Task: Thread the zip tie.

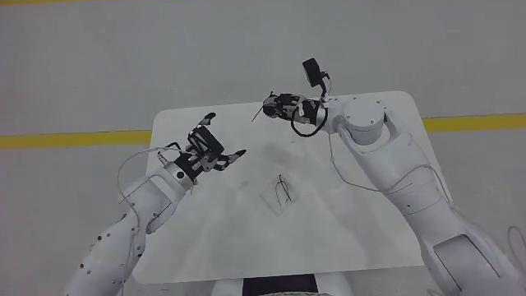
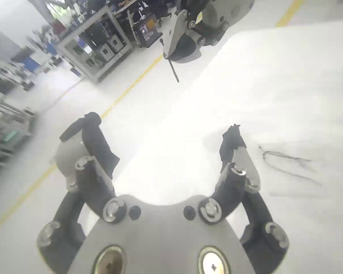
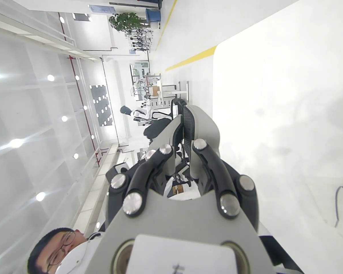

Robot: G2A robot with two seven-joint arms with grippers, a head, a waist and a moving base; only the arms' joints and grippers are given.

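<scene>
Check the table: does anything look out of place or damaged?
Nothing is spilled or broken. One oddity: a few loose zip ties lie together on the table, while the right gripper pinches a zip tie.

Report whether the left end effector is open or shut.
Open. The left end effector has its fingers spread wide apart, with nothing between them; the bare table shows through the gap.

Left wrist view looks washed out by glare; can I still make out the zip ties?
Left wrist view: glare bleaches the table, but the loose zip ties and the held zip tie in the right gripper read dark against it. Top view: even light, both plain. Right wrist view: table overexposed, faint shadows.
</scene>
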